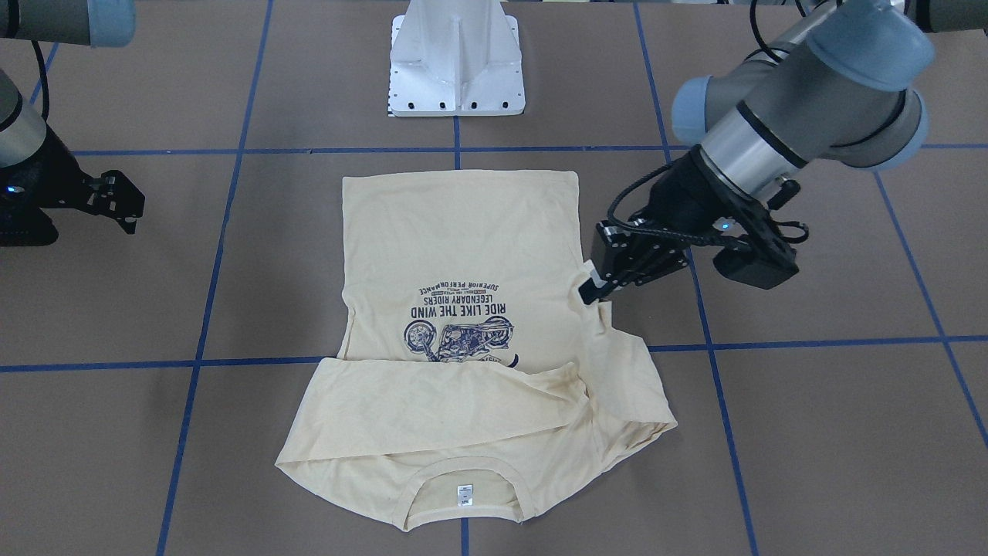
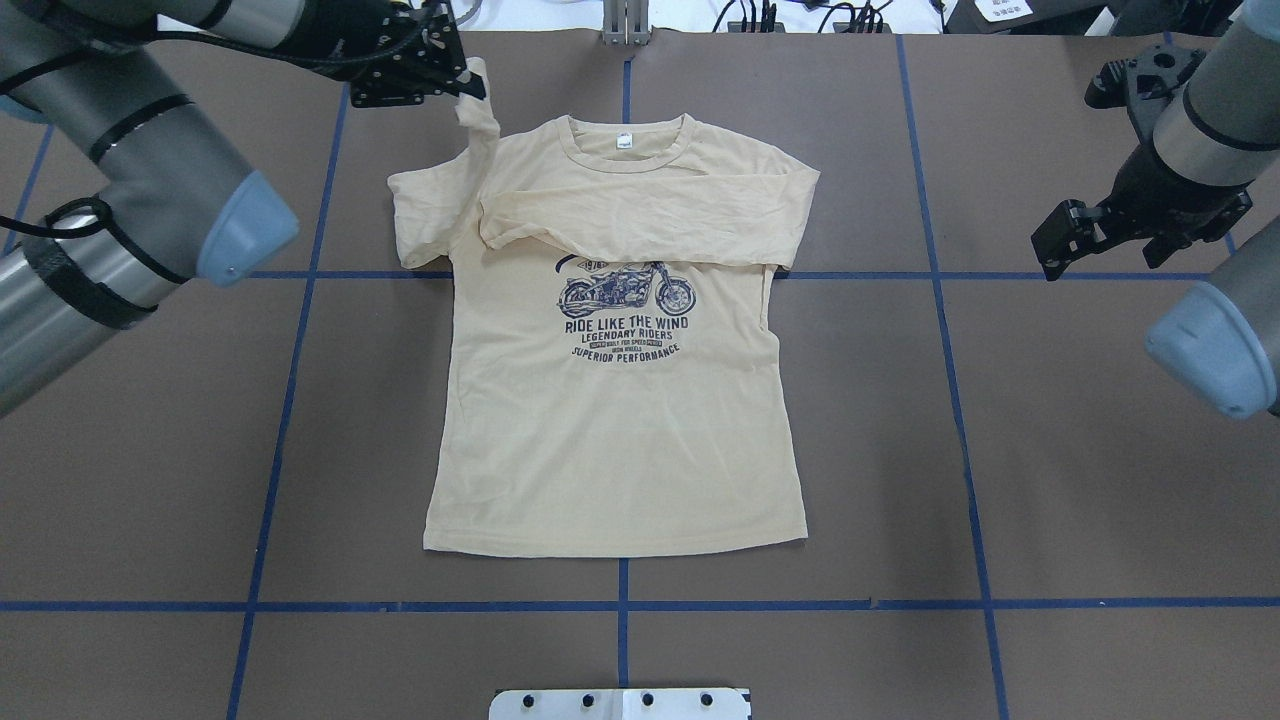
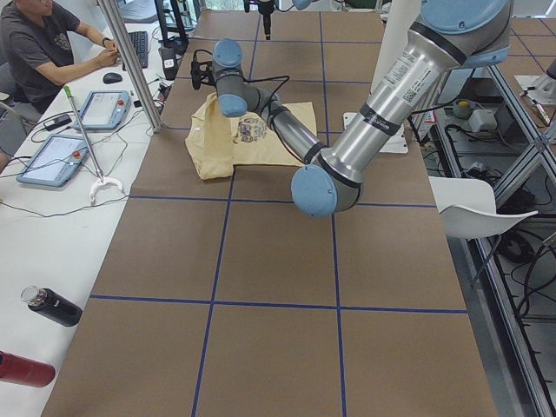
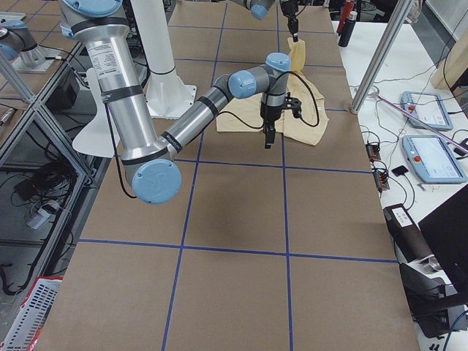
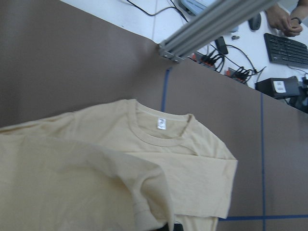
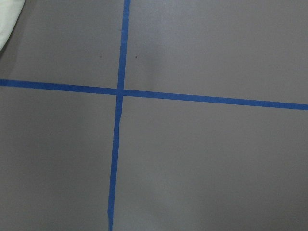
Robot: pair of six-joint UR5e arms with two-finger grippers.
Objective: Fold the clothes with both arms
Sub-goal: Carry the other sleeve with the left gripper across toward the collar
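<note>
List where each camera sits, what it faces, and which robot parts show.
Front: across the table, facing the base; left gripper pinches the shirt sleeve at view right, right gripper open at left.
Overhead: behind the robot, looking down; both grippers, unmirrored.
Left side: table end; left arm near.
Right side: opposite end; right arm near.
Left wrist: faces the collar; robot parts unclear.
Right wrist: faces bare table and tape; no robot parts.
Shared: front and overhead both show the print.
</note>
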